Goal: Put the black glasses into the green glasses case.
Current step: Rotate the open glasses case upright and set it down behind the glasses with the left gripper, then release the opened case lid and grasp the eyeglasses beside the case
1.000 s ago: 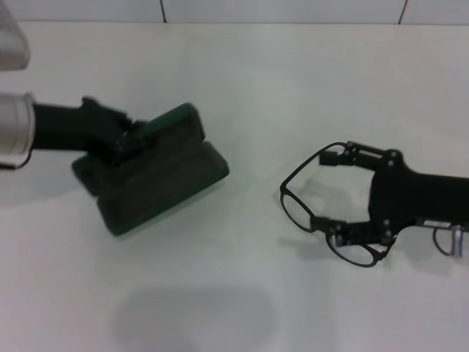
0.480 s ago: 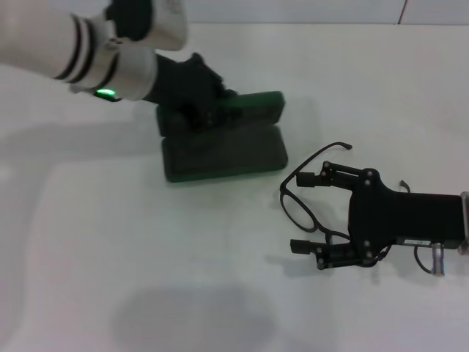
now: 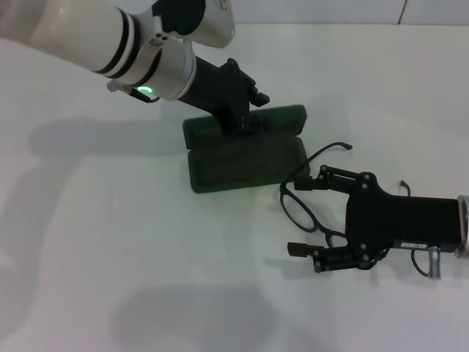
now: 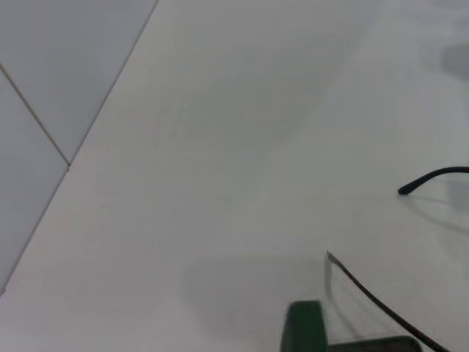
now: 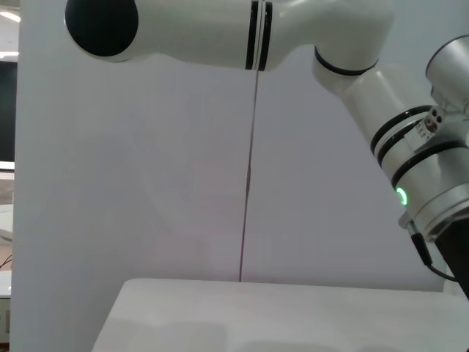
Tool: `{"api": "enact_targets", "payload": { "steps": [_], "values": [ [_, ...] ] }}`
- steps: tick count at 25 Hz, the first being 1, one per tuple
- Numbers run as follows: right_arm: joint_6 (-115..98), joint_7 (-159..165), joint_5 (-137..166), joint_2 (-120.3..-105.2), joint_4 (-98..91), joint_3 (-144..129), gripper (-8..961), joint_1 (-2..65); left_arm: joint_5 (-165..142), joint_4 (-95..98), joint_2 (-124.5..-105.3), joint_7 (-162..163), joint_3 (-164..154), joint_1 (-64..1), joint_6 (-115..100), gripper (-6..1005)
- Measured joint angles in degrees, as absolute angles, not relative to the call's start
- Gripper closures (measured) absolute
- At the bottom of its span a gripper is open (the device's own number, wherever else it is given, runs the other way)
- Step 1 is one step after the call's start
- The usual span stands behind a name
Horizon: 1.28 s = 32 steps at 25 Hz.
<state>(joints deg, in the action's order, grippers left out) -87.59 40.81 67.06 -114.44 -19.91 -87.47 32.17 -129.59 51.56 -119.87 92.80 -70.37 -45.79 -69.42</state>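
Note:
The green glasses case point(image 3: 248, 163) lies open on the white table, its lid point(image 3: 275, 121) raised at the far side. My left gripper point(image 3: 240, 110) reaches in from the upper left and is opening to let go of the lid's edge. The black glasses point(image 3: 293, 205) lie just right of the case's near corner, one temple arm point(image 3: 331, 149) curving away. My right gripper point(image 3: 299, 217) is open, with one finger point(image 3: 326, 178) on each side of the glasses. In the left wrist view a corner of the case point(image 4: 303, 328) and two temple arms point(image 4: 432, 176) show.
The white table point(image 3: 110, 242) stretches to the left and front. A tiled wall point(image 3: 293, 9) runs behind its far edge. The right wrist view shows my left arm point(image 5: 220, 33) against the wall.
My left arm has carried the open case to the right, until it lies next to the glasses. My right gripper has moved a little further in and now stands open around the glasses.

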Motion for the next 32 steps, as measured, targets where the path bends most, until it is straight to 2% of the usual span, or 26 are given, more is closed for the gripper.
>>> {"api": "enact_targets", "payload": {
  "steps": [4, 8, 10, 15, 20, 23, 32],
  "values": [
    [-87.56, 40.84, 66.84, -114.43, -19.91, -86.96, 92, 32.08, -126.84, 52.92, -119.86, 93.12, -70.45, -44.59, -69.74, 643],
    [-87.45, 41.82, 66.61, -114.79, -20.17, -84.74, 92, 31.98, -120.25, 56.24, -119.86, 92.55, -70.50, -41.40, -70.11, 477],
    [-87.41, 43.08, 66.70, -114.90, -21.32, -84.08, 93, 31.68, -110.56, 58.43, -119.87, 89.75, -70.54, -36.93, -70.14, 394],
    [-81.52, 58.19, 72.96, -114.19, -39.15, -83.72, 93, 25.81, -91.73, 55.90, -119.89, 80.53, -70.57, -28.63, -70.05, 202],
    [-73.53, 82.80, 95.88, -115.75, -68.71, -84.27, 114, 18.36, -82.47, 50.46, -119.80, 73.18, -70.82, -25.30, -70.22, 201],
    [-73.84, 96.98, 105.41, -115.78, -78.07, -85.86, 122, 18.92, -81.74, 48.73, -119.64, 72.51, -70.61, -24.89, -70.24, 204],
    [-74.13, 113.57, 118.75, -115.82, -81.85, -89.98, 154, 22.60, -82.38, 46.87, -119.30, 72.55, -70.59, -25.35, -70.32, 210]
  ]
}}
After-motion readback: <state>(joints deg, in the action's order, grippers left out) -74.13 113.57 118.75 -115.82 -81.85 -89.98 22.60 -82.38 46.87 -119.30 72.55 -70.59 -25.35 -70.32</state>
